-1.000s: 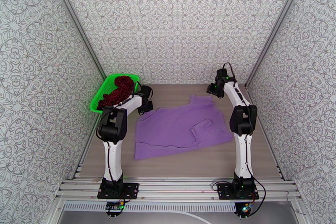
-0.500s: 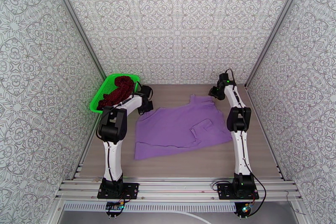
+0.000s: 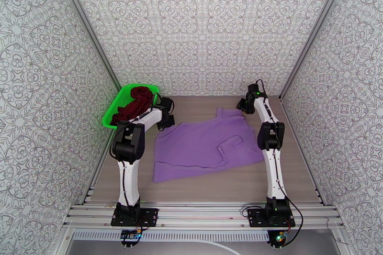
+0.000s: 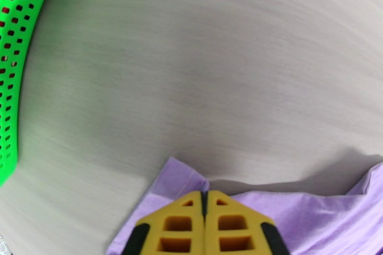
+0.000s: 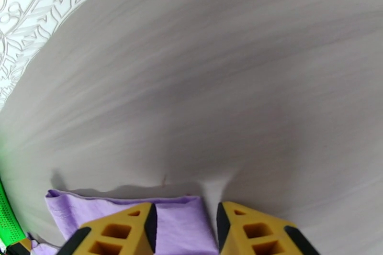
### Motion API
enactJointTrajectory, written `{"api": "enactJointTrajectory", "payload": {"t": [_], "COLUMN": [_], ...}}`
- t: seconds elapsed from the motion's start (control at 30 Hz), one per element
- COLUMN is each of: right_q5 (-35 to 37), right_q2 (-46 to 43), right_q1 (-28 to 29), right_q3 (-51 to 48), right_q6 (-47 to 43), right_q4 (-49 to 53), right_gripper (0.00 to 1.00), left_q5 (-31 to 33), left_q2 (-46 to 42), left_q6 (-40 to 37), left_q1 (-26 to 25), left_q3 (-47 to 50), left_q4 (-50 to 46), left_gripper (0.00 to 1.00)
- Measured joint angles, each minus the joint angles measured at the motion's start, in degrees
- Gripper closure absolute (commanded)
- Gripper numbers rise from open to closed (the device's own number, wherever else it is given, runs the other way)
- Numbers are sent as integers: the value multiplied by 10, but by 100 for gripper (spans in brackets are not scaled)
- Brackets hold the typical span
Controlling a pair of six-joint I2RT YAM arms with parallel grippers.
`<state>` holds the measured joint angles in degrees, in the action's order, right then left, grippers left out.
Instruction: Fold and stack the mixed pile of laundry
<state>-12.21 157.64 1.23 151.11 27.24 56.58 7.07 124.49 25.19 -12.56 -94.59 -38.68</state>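
Left wrist view: left gripper (image 4: 205, 197) jaws together, pinching lavender T-shirt (image 4: 306, 215) corner at 6 o'clock; right wrist view: right gripper (image 5: 185, 213) jaws apart, straddling shirt edge at 6 o'clock

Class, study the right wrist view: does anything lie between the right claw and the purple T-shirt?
Nothing visible does: the right claw, open, straddles the edge of the purple T-shirt on the table.

the pale table (image 3: 215, 184) carries a spread lavender t-shirt (image 3: 201, 148) and a seemingly tilted green basket (image 3: 114, 104).
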Motion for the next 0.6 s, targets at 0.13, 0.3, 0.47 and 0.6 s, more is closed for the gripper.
{"api": "enactJointTrajectory", "payload": {"t": [0.13,0.3,0.47,0.6], "right_q5": [8,13,3,-5], "right_q2": [-4,-4,-4,-4], "right_q1": [4,4,10,17], "right_q3": [-9,-11,-11,-11], "right_q6": [0,4,11,5], "right_q4": [-5,-4,-5,-8], "right_gripper": [68,93,100,100], "left_q5": [-2,-7,-11,-10], "left_q2": [0,0,0,-4], "left_q6": [0,0,0,-2], "left_q1": [0,0,-1,-1], "left_q3": [3,4,10,17], "left_q4": [2,4,7,12], "left_gripper": [100,100,100,100]}}
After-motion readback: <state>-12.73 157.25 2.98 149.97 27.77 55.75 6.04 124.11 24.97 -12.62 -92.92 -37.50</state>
